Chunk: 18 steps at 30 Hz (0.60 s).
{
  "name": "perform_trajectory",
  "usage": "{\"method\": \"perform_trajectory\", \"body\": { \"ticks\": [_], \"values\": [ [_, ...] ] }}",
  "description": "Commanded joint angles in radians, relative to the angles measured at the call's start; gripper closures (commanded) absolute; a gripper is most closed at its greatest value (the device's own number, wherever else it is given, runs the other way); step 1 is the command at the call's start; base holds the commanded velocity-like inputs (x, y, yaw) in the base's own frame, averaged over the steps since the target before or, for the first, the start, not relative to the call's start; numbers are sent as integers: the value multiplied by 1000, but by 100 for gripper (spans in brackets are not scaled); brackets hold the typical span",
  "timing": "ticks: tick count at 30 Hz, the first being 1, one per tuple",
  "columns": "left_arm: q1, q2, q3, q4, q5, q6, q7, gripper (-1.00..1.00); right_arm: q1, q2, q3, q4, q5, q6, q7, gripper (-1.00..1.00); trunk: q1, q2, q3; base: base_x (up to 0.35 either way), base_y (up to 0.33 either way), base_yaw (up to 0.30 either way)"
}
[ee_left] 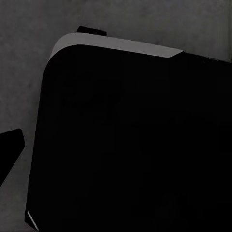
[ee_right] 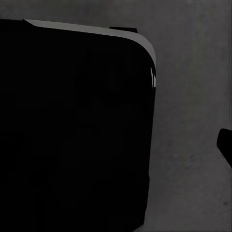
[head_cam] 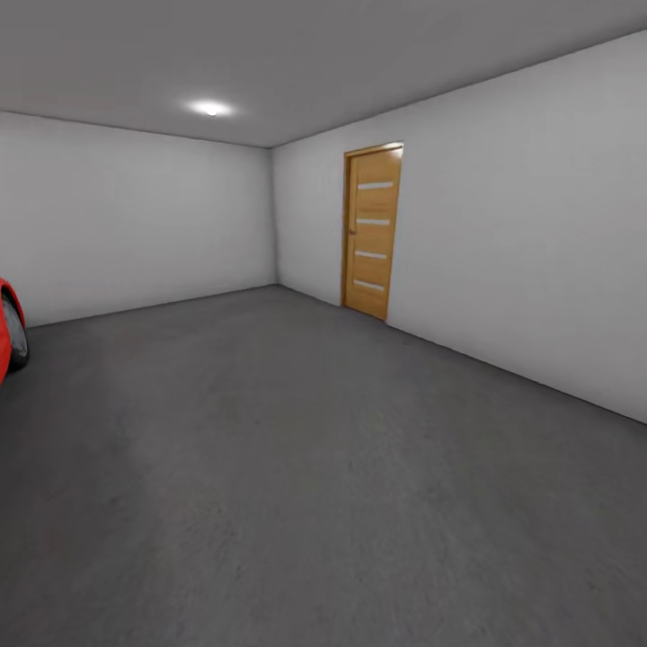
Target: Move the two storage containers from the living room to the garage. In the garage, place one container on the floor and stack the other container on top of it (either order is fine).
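I am in the garage, with its dark grey floor [head_cam: 296, 467] spreading ahead between plain pale walls. The two storage containers and the living room are out of view. In the left wrist view a dark fingertip [ee_left: 10, 147] pokes in at the edge, over the floor [ee_left: 24, 72] beside my black base [ee_left: 130, 140]. The right wrist view has a similar dark fingertip [ee_right: 225, 145] beside the base [ee_right: 72, 125]. Neither view shows enough of the fingers to tell how the jaws stand.
A wooden door [head_cam: 373, 232] with pale horizontal strips stands shut in the right wall. The nose and wheel of a red car [head_cam: 7, 328] show at the left edge. A round ceiling light [head_cam: 209, 108] glows above. The far wall [head_cam: 135, 225] closes the room.
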Motion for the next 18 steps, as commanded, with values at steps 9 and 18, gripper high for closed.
{"method": "perform_trajectory", "body": {
  "ticks": [9,18],
  "values": [
    [0,0,1,1,19,-2,0,-100,0,0,1,0,3,-3,-1,-100,1,0,-1,322,0,0],
    [0,-2,1,0,21,-5,0,-100,0,0,1,0,3,-3,-1,-100,1,0,-1,322,0,0]
  ]
}}
